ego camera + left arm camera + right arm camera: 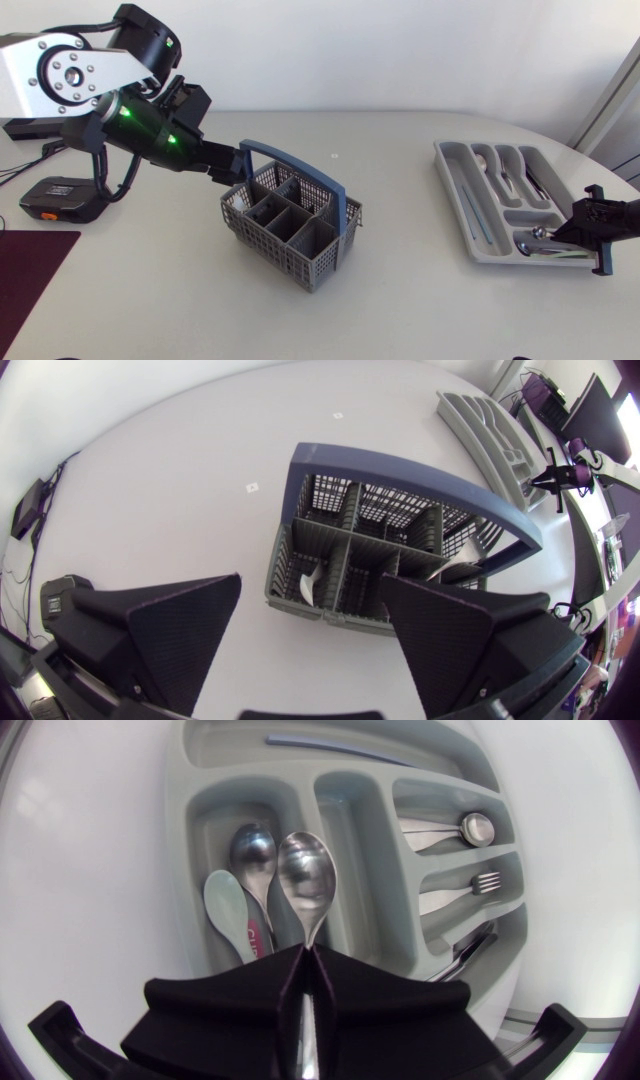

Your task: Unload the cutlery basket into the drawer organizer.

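The right gripper (pixel 303 955) is clamped tight on the handle of a spoon (pixel 305 870), its fingers closed to a thin seam around the metal. The spoon's long axis runs straight out to 12 o'clock from the fingertips, bowl leading. It hangs over the drawer organizer (pixel 455 190), which sits at the 3 o'clock side of the table in the head view. What matters for the release is the sideways offset. The bowl appears to sit above the divider, not squarely over a slot. The slot holding a metal spoon (pixel 252 855) and a pale spoon (pixel 228 910) lies just toward 9 o'clock of it, and a bare slot lies toward 3 o'clock. Both slots run parallel to the held spoon, so I judge that no turn is called for, only a small shift toward 9 o'clock before letting go. The left gripper (pixel 310 582) is spread wide and holds nothing. The cutlery basket (pixel 270 245) lies at its 12 o'clock near the table's middle, and a pale piece (pixel 244 200) shows in one cell
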